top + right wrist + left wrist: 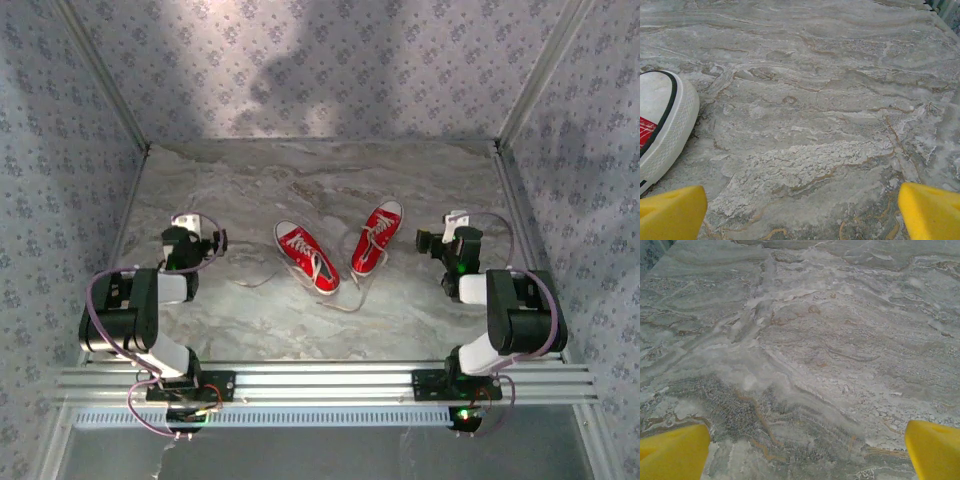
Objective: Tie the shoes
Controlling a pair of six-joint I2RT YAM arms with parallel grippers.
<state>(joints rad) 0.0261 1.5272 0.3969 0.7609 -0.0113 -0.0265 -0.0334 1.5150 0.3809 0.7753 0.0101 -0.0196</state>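
Note:
The shoes lie in the middle of the marble table, toes pointing away from the arms: the left shoe (307,257) and the right shoe (376,238). Both are red with white toe caps. Their white laces (345,295) trail loose onto the table. My left gripper (205,232) is left of the pair, open and well apart from it; its yellow fingertips (672,452) frame bare marble, with the left gripper (805,455) empty. My right gripper (445,228) is open just right of the right shoe. In the right wrist view that shoe's toe cap (662,125) sits left of the empty right gripper (802,212).
The marble tabletop (320,180) is boxed in by patterned fabric walls (60,150) on the left, back and right. An aluminium rail (320,380) carrying both arm bases runs along the near edge. Bare marble stretches behind the shoes.

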